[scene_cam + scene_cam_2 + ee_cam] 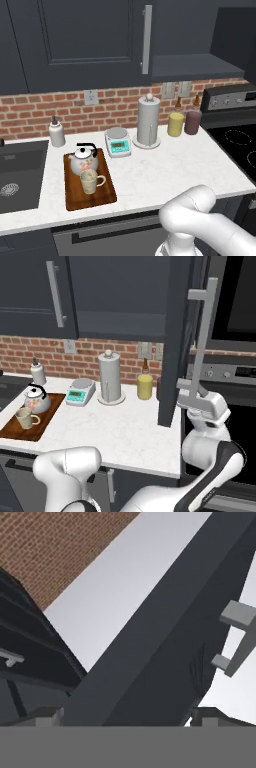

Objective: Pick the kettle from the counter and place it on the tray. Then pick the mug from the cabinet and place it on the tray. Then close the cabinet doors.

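Note:
The white floral kettle and the cream mug both stand on the dark wooden tray, at the left of the white counter. The left cabinet door is closed. Swung out over the counter's right end is the right cabinet door, with its silver bar handle beside it. My gripper is open at the door's lower end, by the handle, and the panel runs between the fingertips.
On the counter stand a cream-white paper-towel holder, a small scale, a soap bottle, a yellow canister and a dark bottle. A sink lies left, a stove right.

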